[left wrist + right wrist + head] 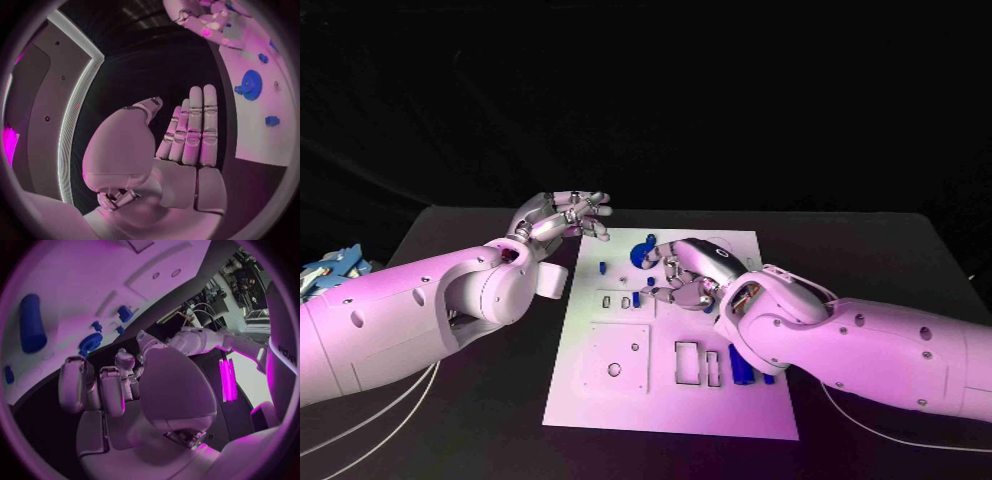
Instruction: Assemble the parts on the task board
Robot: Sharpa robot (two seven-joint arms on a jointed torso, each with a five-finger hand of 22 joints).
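You are looking at an early stage of the assembly, by my judgement: the small blue parts are lying scattered on the flat white task board (589,390), and neither hand is carrying one. The silver right hand (687,277) is hovering over the board's far half with its fingers curled inward; nothing is showing between them in the right wrist view. The round blue gear-like part (648,250) is sitting just beyond its fingertips, and the blue cylindrical part (738,366) is lying on its side beside its forearm. The next move is calling for lowering onto one part and pinching it cleanly. The silver left hand (565,216) is hanging off the board's far corner above the black tabletop (473,420), fingers straight and pressed together, holding nothing.
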